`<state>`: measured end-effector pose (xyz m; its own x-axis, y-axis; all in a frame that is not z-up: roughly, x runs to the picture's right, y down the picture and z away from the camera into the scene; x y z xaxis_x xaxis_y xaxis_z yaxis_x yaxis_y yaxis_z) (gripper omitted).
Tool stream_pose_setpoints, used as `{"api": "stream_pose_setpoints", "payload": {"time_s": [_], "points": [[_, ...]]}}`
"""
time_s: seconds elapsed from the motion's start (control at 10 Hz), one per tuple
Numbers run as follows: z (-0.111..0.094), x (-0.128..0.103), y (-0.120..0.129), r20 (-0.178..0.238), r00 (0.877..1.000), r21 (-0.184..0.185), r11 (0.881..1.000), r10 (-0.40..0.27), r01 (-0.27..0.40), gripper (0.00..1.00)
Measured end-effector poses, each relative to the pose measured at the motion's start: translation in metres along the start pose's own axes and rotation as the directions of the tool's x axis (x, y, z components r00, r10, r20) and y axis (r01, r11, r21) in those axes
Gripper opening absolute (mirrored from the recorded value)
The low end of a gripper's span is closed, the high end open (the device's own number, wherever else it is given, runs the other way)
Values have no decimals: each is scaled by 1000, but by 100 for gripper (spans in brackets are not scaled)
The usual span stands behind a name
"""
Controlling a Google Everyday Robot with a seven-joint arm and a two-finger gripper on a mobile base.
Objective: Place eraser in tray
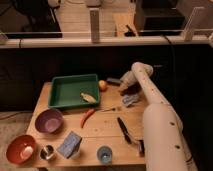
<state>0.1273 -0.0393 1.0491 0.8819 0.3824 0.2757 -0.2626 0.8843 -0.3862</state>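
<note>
At the far edge of the wooden table (102,131), the eraser (114,81) lies flat just right of an orange (102,85), outside the green tray (61,92), which sits to the left of the fruit. The gripper (124,87) is low over the table right beside the eraser, on its right; it is part open; whether it touches the block cannot be told. A yellowish piece of food (88,97) lies inside the tray near its right corner. Nearer the front are a red pepper (86,117), a fork (110,109), a black brush (125,131), a purple bowl (49,121) and an orange bowl (21,148).
</note>
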Motion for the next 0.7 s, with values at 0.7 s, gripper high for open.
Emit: {"api": "stream_pose_setpoints", "payload": {"time_s": [0.7], "points": [[0, -1, 0, 0, 1000, 0, 1000, -3, 3, 22]]}}
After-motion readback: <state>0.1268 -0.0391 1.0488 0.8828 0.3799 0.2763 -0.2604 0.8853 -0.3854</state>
